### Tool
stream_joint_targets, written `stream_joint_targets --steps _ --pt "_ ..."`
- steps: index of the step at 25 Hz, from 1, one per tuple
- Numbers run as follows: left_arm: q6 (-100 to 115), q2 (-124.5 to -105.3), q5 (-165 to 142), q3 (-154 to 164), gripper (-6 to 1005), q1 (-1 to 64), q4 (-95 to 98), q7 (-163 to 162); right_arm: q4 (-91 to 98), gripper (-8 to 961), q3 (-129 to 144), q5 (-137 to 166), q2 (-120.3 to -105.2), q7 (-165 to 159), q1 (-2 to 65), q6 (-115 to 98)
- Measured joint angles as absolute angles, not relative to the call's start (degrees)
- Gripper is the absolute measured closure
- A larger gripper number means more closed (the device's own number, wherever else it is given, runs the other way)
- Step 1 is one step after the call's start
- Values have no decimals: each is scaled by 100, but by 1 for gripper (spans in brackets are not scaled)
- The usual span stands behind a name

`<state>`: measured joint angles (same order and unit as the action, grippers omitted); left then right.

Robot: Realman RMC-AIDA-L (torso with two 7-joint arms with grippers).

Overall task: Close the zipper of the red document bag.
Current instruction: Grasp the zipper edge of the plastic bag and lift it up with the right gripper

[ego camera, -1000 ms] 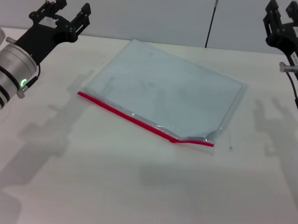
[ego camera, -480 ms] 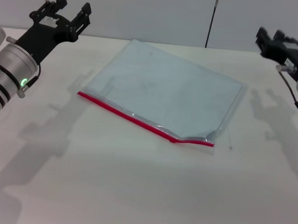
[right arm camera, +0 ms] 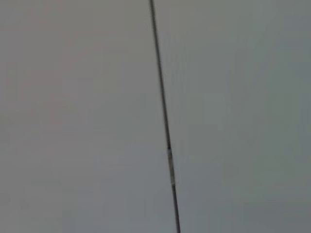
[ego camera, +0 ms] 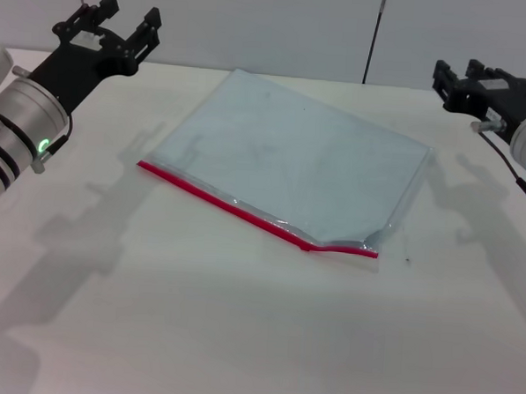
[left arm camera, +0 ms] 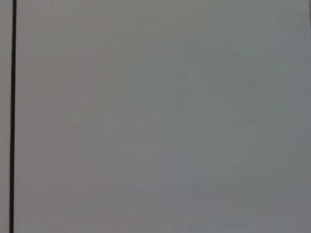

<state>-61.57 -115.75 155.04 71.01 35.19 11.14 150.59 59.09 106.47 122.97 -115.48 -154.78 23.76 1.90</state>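
Observation:
The red document bag (ego camera: pixel 292 154), a flat translucent pale pouch, lies askew on the white table (ego camera: pixel 238 337) in the head view. Its zipper (ego camera: pixel 244 212) is a red strip along the near long edge, and it kinks upward near the right end. My left gripper (ego camera: pixel 114 17) hangs open above the table's far left corner, away from the bag. Off the bag's far right corner, my right gripper (ego camera: pixel 455 73) hovers open, pointing left, with nothing between its fingers. Both wrist views show only a grey wall.
A grey wall (ego camera: pixel 281 21) with thin dark vertical seams stands behind the table's far edge. Bare tabletop stretches in front of the bag and on both sides of it.
My right gripper has come down and swung left, from the upper right corner toward the bag's far right corner. The left arm and the bag have not moved.

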Motion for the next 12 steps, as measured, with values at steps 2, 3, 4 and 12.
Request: stream_joint_targets --steps 2,3,4,12 --pt "-6143 -11579 15504 7101 359 3522 1113 15074 5987 507 10647 12328 -11533 -15443 2345 75" --pt "-6134 -11580 15504 7101 360 3522 1112 15077 6049 507 10646 12334 -11525 -15409 2313 19" --pt "-6119 -11580 15504 7101 360 3523 1112 15078 6141 506 10640 12345 -11515 -15350 2260 -43" --pt "-6089 -11574 15504 7101 362 3494 1107 15067 7121 389 10468 12619 -11477 -14575 1564 -786"
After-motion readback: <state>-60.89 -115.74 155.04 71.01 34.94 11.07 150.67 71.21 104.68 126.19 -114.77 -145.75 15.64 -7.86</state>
